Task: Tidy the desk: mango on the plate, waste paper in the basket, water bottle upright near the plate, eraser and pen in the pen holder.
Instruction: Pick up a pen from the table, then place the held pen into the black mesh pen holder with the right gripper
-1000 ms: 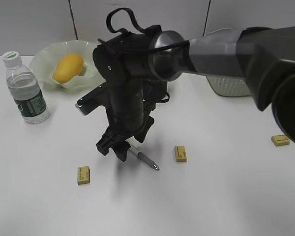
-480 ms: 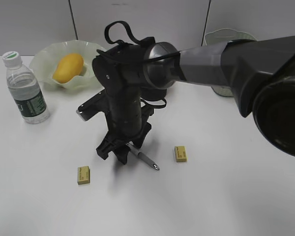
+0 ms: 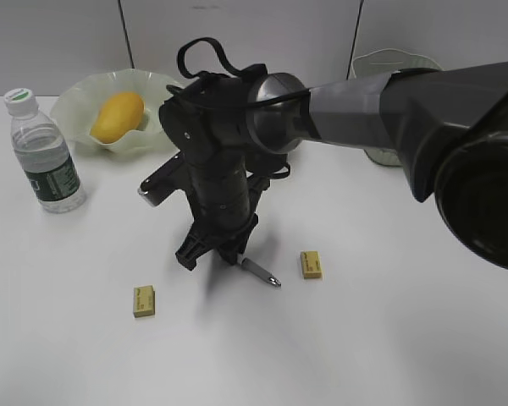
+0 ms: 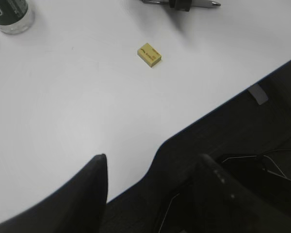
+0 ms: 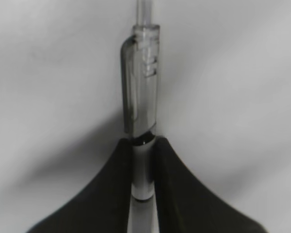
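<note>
White table (image 3: 406, 338) fills the scene under a pale partition wall. My right pincer (image 3: 224, 251) stands near the middle of the exterior frame, pointing down, its jaws closed on the barrel of the pen (image 3: 261, 275); my right wrist view shows the pen (image 5: 141, 131) pinched between the two dark fingers (image 5: 111, 189), clip end running to the top of the frame. The pen's tip pokes out to the lower right of the pincer, close to the table.

My left pincer (image 4: 150, 194) hangs at the bottom of its own wrist view with its jaws standing apart and nothing between them, over the table's edge.

At upper left, the mango (image 3: 117, 116) lies on the plate (image 3: 76, 97), and the water bottle (image 3: 44, 156) stands upright just left of the plate. The basket (image 3: 381, 63) shows at upper right, largely hidden behind my right arm. Two yellow erasers lie on the table: one eraser (image 3: 144, 300) at lower left of the pincer, another eraser (image 3: 311, 264) to its right.
</note>
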Available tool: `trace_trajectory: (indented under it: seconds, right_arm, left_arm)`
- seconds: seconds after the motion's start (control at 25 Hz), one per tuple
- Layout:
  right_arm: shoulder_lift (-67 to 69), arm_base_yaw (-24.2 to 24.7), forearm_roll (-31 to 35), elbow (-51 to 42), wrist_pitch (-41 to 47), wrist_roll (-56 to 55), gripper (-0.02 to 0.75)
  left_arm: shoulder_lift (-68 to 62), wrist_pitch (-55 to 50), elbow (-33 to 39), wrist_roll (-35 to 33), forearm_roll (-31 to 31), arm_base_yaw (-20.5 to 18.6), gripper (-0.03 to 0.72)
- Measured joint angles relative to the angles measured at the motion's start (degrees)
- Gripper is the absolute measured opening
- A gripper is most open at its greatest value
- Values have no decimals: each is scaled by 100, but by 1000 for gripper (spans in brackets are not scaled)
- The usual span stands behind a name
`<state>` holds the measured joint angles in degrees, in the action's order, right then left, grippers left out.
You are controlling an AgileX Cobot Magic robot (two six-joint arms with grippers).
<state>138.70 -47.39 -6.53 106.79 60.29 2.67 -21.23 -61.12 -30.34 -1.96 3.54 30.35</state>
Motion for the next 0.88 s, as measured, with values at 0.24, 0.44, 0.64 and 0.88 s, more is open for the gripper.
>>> trace_trajectory:
  seconds: [0.24,0.44,0.64,0.88]
  right_arm:
    - [6,0,-64,322,414,-8,116]
    - [-253,0,-37,918,517,-8,116]
    - [-645,0,-63,1651,519,-14,116]
    - [-1075,67,-461,2022,264,-122,116]
  left_arm:
    - [0,0,0,0,0,0,435]
    - [0,0,0,0,0,0,435]
    - [0,0,0,0,0,0,435]
    - [0,0,0,0,0,0,435]
